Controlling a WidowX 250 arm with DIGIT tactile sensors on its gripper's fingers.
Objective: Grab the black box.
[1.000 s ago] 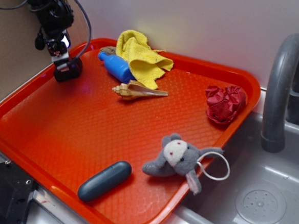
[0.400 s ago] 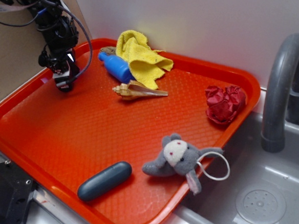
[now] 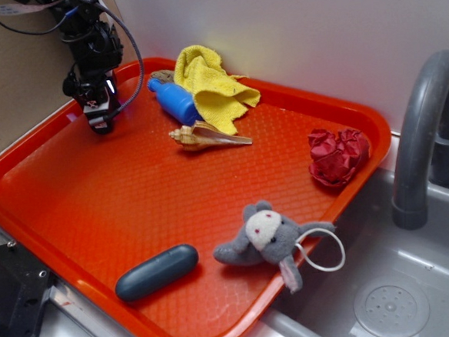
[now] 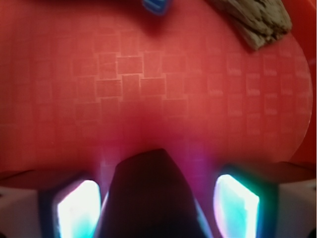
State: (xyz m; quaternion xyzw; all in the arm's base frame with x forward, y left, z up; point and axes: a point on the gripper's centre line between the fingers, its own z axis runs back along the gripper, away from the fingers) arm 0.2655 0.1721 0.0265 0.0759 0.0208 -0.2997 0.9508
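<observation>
The end effector (image 3: 100, 123) hangs at the tray's (image 3: 343, 106) ten o'clock corner, clenched on the black box (image 4: 148, 193), which the wrist view shows wedged dark between its two glowing fingers (image 4: 77, 208). At its three o'clock lie the blue bottle (image 3: 173, 101) and yellow cloth (image 3: 211, 84), with the shell (image 3: 207, 136) beyond them at four o'clock.

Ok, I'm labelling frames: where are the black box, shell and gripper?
black box (image 4: 148, 191): wrist view, its top face.
shell (image 3: 207, 136): exterior view, mid-body.
gripper (image 3: 102, 124): exterior view, between fingertips.
</observation>
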